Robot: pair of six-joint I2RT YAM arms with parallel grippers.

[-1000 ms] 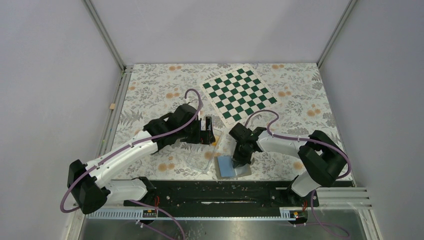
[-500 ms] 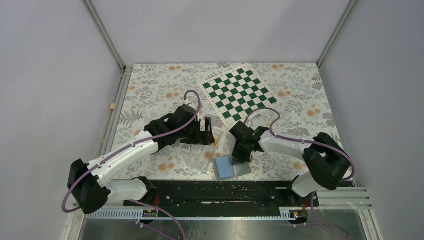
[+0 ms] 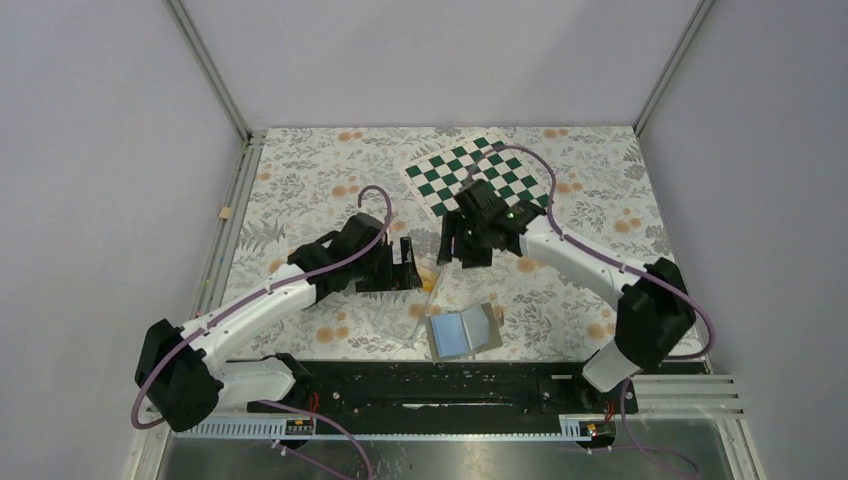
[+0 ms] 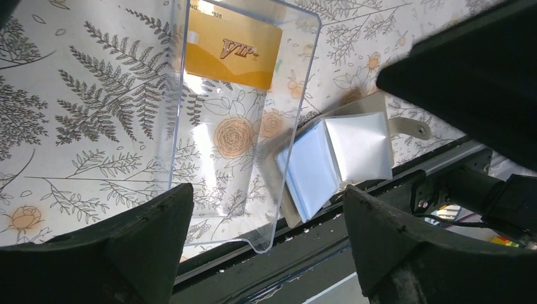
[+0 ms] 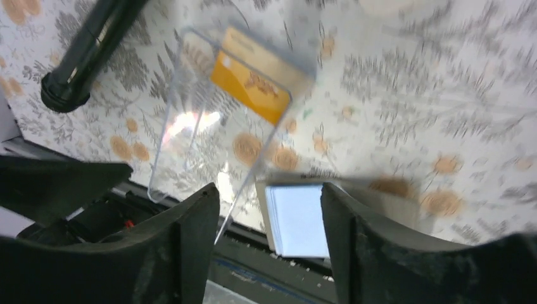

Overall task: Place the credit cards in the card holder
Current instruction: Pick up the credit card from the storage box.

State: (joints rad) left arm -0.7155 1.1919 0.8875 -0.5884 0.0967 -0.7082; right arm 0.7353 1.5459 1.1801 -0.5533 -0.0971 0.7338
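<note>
Card (image 4: 233,47) lies crosswise at the tray's (image 4: 215,190) far end, just off your left gripper (image 4: 266,209), with the right gripper (image 5: 269,202) near too; both have jaws apart and empty.

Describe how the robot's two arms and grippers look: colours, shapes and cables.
Both the left arm and the right arm have white tubular links between chunky black joint housings. A thin purple cable runs along each. The left gripper and the right gripper each have two broad, matt black, wedge-shaped fingers.
</note>
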